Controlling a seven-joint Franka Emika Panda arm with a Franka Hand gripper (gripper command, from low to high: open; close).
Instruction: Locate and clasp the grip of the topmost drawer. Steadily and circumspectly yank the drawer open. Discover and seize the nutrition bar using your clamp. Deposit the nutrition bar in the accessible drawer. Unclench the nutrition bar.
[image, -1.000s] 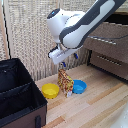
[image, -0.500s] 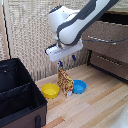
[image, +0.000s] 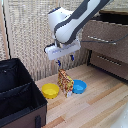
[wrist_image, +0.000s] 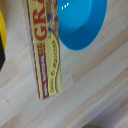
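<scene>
Yellow-orange nutrition bar (image: 65, 82) (upright) under parted pincer (image: 65, 60); apart.

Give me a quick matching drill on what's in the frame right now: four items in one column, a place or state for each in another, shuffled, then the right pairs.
Items
1. nutrition bar
2. yellow bowl
3. blue bowl
4. topmost drawer

Places or states
A. pulled out from the dresser
B. stands upright between the two bowls
C. on the bar's side toward the exterior view's right
D. nearest the black bin

Pairs: 1-B, 2-D, 3-C, 4-A

The end effector hovers above the bar, fingers apart.
</scene>
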